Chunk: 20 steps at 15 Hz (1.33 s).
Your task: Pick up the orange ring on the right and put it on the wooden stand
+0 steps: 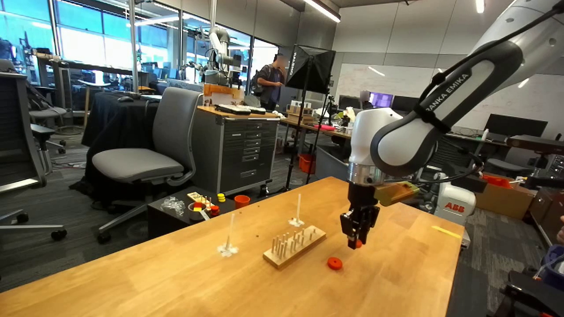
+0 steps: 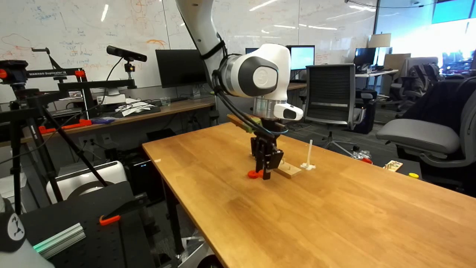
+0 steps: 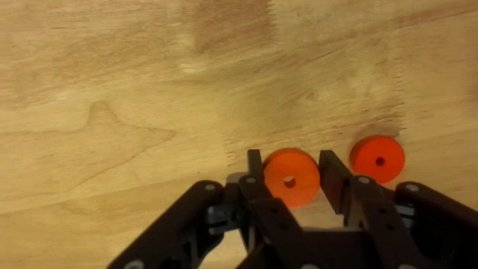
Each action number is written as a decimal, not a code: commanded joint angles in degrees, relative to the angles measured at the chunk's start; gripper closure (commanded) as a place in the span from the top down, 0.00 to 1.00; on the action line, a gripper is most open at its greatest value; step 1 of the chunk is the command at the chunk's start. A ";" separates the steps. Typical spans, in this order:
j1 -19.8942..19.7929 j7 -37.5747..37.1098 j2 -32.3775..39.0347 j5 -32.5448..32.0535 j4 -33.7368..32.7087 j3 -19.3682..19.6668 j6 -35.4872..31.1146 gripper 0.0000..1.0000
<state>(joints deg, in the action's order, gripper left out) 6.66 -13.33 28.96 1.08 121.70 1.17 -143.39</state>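
Right of the wooden stand [image 1: 296,251] in an exterior view, the gripper [image 1: 357,244] held the orange ring [image 3: 300,177] pinched between its fingers [image 3: 255,162]; it was clear of the table [image 1: 198,281]. The other ring [image 1: 332,265] lay nearer, to the left. The grasp seemed done; the carry and the placing remained.

- Tabletop [image 1: 198,277], lower half of an exterior view: smooth wood, softly shiny, its grain showing.
- Wooden stand [image 1: 294,248], below centre: pale, matt wood.
- Orange ring [image 3: 298,172], lower centre of the wrist view: smooth, plastic-looking, mostly matt.
- Neighbouring ring [image 3: 388,153], right of it: the same smooth plastic look.
- Gripper [image 3: 290,164]: matt, with metallic screw heads [image 3: 364,180].
- Arm [image 1: 458,97], upper right of an exterior view: smooth shell, slightly glossy; metal collar [image 1: 365,173].
- Chair [image 1: 136,163], left: matt cloth.
- Whiteboard [image 2: 111,37], top of an exterior view: glossy.
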 commanded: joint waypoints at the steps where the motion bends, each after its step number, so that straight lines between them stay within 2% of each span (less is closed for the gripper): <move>1: 0.47 -1.87 -1.33 0.77 -3.18 -0.66 4.21 0.17; 11: 2.87 -8.69 2.18 1.00 -15.96 -1.50 14.86 0.17; 20: 3.48 -14.19 11.34 1.37 -30.38 -0.69 24.12 0.17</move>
<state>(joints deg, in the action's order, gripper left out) 9.85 -25.57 36.21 1.44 98.13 -0.10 -123.78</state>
